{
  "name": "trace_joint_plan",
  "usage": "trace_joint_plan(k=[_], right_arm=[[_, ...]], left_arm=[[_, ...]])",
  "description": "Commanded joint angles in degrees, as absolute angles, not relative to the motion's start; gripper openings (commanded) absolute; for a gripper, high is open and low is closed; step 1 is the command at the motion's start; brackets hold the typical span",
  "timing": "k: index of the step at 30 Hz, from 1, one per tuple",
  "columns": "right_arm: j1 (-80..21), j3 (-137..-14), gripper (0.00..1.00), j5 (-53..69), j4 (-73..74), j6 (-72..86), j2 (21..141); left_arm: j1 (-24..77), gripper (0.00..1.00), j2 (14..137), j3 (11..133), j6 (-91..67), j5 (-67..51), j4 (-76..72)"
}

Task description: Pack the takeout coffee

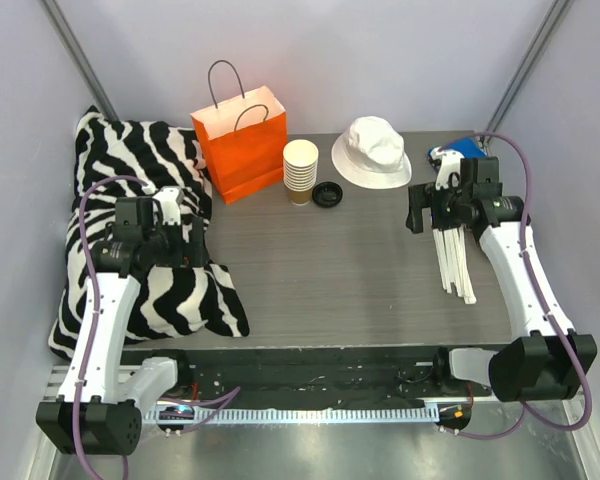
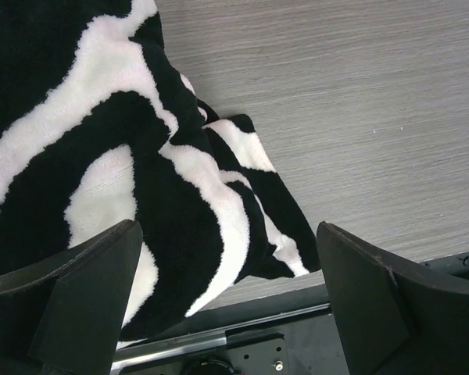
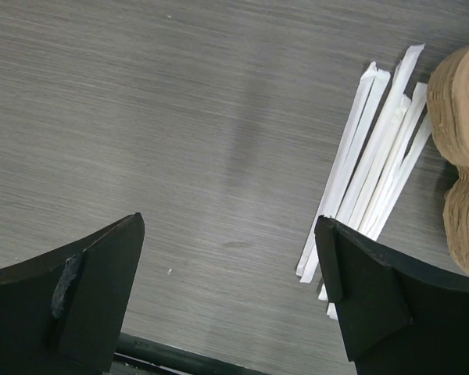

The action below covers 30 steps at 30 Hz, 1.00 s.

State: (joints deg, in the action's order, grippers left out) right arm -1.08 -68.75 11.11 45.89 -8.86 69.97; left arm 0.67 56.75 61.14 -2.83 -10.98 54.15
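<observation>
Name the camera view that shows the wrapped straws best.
Right wrist: the wrapped straws lie close and sharp, nearly whole. Top external shows them small, upper ends hidden. Left wrist shows none of them.

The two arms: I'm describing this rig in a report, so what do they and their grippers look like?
Both the left arm and right arm have white links between black joint housings, each trailed by a looping purple cable. The left gripper and right gripper carry broad, matte black fingers tapering to blunt tips; no markings show.
</observation>
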Motion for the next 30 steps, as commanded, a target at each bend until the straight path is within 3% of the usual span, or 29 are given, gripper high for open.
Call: trace_joint_plan(k=[1,10,17,22,30], right_arm=[[-1.8,-75.4,1.0,13.6,44.6,-7.9,72.9],[-3.3,-97.2,1.0,14.2,48.0,-10.1,86.0],[-8.8,-118.4,1.0,13.4,49.8,-2.4,99.6],[-21.8,-125.2,1.0,2.5,47.5,-6.0,106.3],[-26.5,-135.1,0.96,-3.1,42.8,6.4,117.2]], left_arm=[[0.4,1.0,55.0,62.8,-4.4,-10.9,52.1],[0.4,1.0,51.4,64.9,-6.0,-5.5,50.9],[0.5,1.0,52.2,65.7,-7.6,-4.3,50.5],[0.4,1.0,52.8,65.7,-8.0,-3.2,50.3],[0.4,1.0,51.7,63.6,-8.8,-1.5,48.3]])
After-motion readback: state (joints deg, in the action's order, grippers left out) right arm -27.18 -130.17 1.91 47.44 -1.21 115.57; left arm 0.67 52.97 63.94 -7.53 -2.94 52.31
